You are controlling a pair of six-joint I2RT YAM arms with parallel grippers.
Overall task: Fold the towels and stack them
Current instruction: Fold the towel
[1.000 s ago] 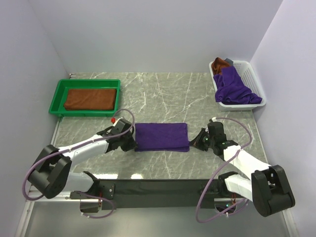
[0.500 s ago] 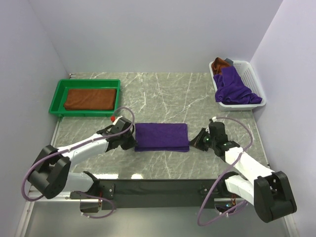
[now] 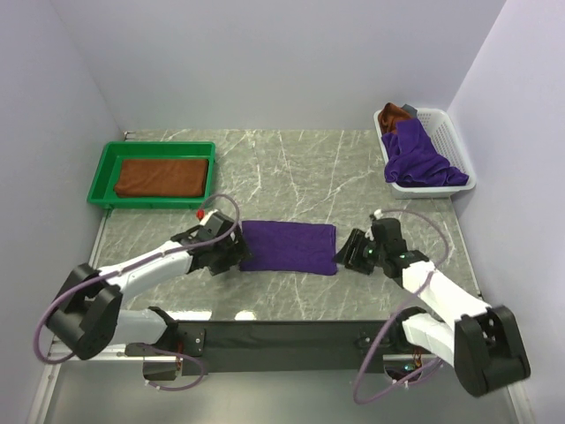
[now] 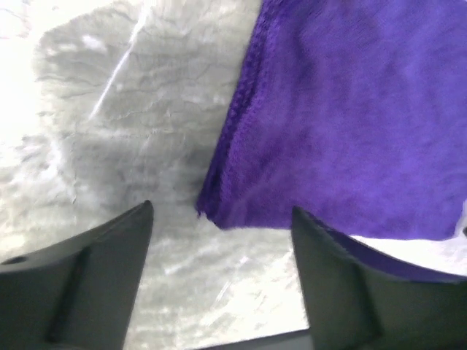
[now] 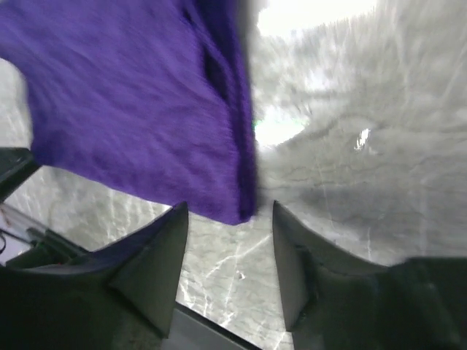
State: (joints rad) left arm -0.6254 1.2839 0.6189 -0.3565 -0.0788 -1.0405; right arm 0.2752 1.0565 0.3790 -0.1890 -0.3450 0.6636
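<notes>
Far left of and behind the folded purple towel (image 3: 290, 247), a rust-brown towel (image 3: 161, 177) lies flat in the green tray (image 3: 104, 170). The left gripper (image 3: 235, 258), jaws spread, is still at the purple towel's near left corner. The right gripper (image 3: 344, 252), also spread, is still at the near right corner. Both have just let go after a fold. Heaped towels (image 3: 419, 159) wait in the white basket (image 3: 452, 141), far right and behind.

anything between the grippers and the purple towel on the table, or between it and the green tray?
Nothing visible. Left gripper and right gripper are open at the purple towel's ends; bare table runs from it to the green tray.
</notes>
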